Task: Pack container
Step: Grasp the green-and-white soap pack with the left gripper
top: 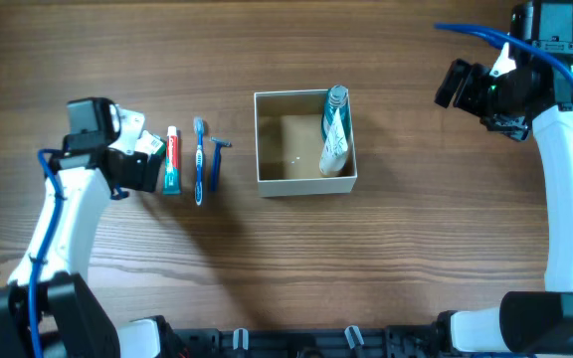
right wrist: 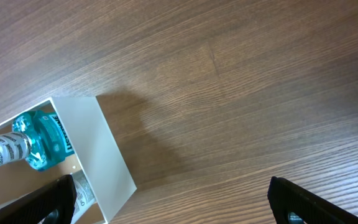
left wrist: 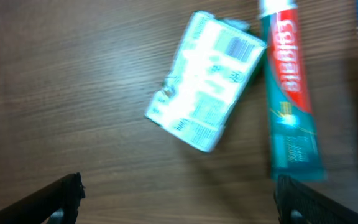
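The container [top: 260, 149], a square white-walled box with a tan inside, sits mid-table. It holds a teal bottle [top: 336, 107] and a white tube [top: 333, 151] along its right side. Its white wall [right wrist: 107, 155], the bottle [right wrist: 39, 140] and the tube [right wrist: 82, 190] show in the right wrist view. A white packet [left wrist: 204, 87] and a red-and-teal toothpaste tube [left wrist: 291, 93] lie on the table ahead of my open, empty left gripper [left wrist: 179, 196]. My left gripper [top: 137, 164] hovers over the packet [top: 149, 143]. My right gripper [top: 458, 85] is open and empty [right wrist: 173, 196], right of the container.
Left of the container lie the toothpaste [top: 172, 161], a blue toothbrush [top: 199, 159] and a blue razor [top: 217, 159] in a row. The table is brown wood.
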Robot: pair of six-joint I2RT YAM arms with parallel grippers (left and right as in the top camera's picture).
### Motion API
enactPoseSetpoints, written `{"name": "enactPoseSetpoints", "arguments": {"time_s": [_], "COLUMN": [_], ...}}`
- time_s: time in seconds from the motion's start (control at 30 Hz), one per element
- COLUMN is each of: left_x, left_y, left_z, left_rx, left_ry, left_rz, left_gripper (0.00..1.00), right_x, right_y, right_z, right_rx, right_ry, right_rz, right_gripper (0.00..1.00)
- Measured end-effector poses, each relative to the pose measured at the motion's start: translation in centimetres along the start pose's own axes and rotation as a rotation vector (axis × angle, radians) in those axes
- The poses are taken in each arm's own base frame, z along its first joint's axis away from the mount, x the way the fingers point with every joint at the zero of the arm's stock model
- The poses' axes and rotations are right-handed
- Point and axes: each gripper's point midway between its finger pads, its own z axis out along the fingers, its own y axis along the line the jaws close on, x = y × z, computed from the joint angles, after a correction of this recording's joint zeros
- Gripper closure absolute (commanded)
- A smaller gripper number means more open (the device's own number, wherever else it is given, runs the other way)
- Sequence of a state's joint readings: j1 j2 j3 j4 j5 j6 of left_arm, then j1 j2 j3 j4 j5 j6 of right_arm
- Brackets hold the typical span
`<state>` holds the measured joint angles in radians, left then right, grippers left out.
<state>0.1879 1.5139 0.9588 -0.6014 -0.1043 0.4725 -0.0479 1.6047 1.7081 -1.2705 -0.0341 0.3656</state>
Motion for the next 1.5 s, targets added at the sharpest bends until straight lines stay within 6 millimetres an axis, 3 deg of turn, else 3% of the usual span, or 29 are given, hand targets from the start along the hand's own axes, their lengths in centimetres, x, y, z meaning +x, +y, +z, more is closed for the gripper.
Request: {"name": "enactPoseSetpoints", "arguments": {"time_s": [0.13,0.47,0.67,0.87,1.0,1.13,1.33,1.4,1.5], "left_x": [0.1,-0.8,-2.9,-2.5,-2.9,-3.4,-4.1,-4.2,-4.3], "left_y": [1.0,-0.2,-0.6,-1.9,-2.0,-2.0,-1.7,-1.7,-1.6], "left_z": [2.1,7.1,7.2,8.4,8.7,8.9,9.4,9.4,9.3], "left_rx": [0.026,0.081,0.116,0.184,0.198,0.201,0.199,0.202,0.207], "left_ry": [-0.003,-0.016,-0.113,-0.098,-0.108,-0.123,-0.139,-0.137,-0.133], "left_rz": [0.006,0.085,0.091,0.086,0.073,0.030,-0.126,-0.198,-0.278], "left_gripper": [0.01,0.13,0.17,0.16,0.23,0.39,0.44,0.52,0.55], "right_x": [0.0,0.0,0.0,0.0,0.0,0.0,0.0,0.0,0.0], "right_y": [0.0,0.0,0.0,0.0,0.0,0.0,0.0,0.0,0.0], "right_z": [0.0,0.0,0.0,0.0,0.0,0.0,0.0,0.0,0.0], "right_rx": [0.000,0.000,0.000,0.000,0.000,0.000,0.000,0.000,0.000], "right_ry": [0.000,0.000,0.000,0.001,0.000,0.000,0.000,0.000,0.000], "right_rz": [0.000,0.000,0.000,0.000,0.000,0.000,0.000,0.000,0.000], "right_gripper": [0.00,0.00,0.00,0.00,0.00,0.00,0.00,0.00,0.00]}}
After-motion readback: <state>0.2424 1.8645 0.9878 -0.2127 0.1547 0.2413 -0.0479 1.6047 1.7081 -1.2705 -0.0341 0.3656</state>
